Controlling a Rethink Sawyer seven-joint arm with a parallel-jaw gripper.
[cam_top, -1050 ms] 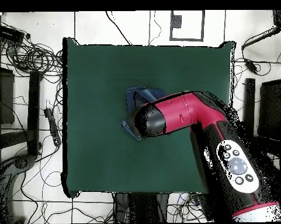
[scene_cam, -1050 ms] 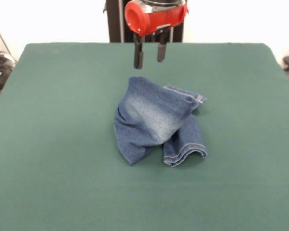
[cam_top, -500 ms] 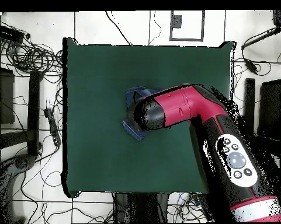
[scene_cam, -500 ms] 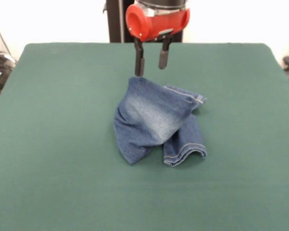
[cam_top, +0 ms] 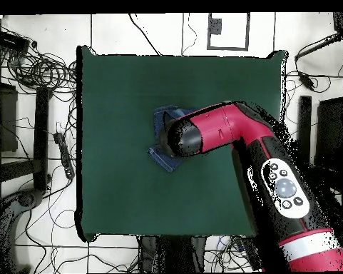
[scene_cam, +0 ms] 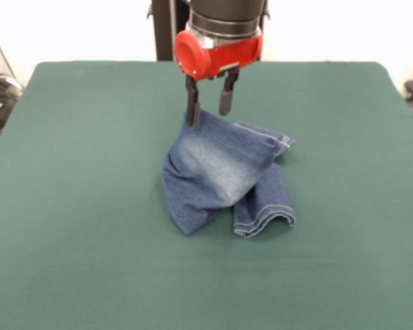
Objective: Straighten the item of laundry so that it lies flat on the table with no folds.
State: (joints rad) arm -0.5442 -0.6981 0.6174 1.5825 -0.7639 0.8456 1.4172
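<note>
Covering nearly the whole front view, the table [scene_cam: 82,206] is a broad surface in plain dark green cloth, far larger than anything on it. From overhead its green rectangle [cam_top: 124,93] sits among white floor tiles and tangled cables [cam_top: 38,71].

The arm [cam_top: 274,178] is next in size: a red and black limb that crosses the table's right part in the overhead view and hides most of the laundry beneath its wrist.

The jeans [scene_cam: 224,175] lie a little beyond the middle of the table in the front view, bunched into a rumpled heap. A faded whitish patch faces up, a hemmed cuff with tan stitching curls at the near right, and another stitched edge points right. Overhead, only a blue sliver [cam_top: 162,135] shows beside the arm.

The gripper [scene_cam: 208,110] hangs at the heap's far edge, its fingers [scene_cam: 192,110] spread apart and clasping nothing; the left tip overlaps the denim's top fold.
</note>
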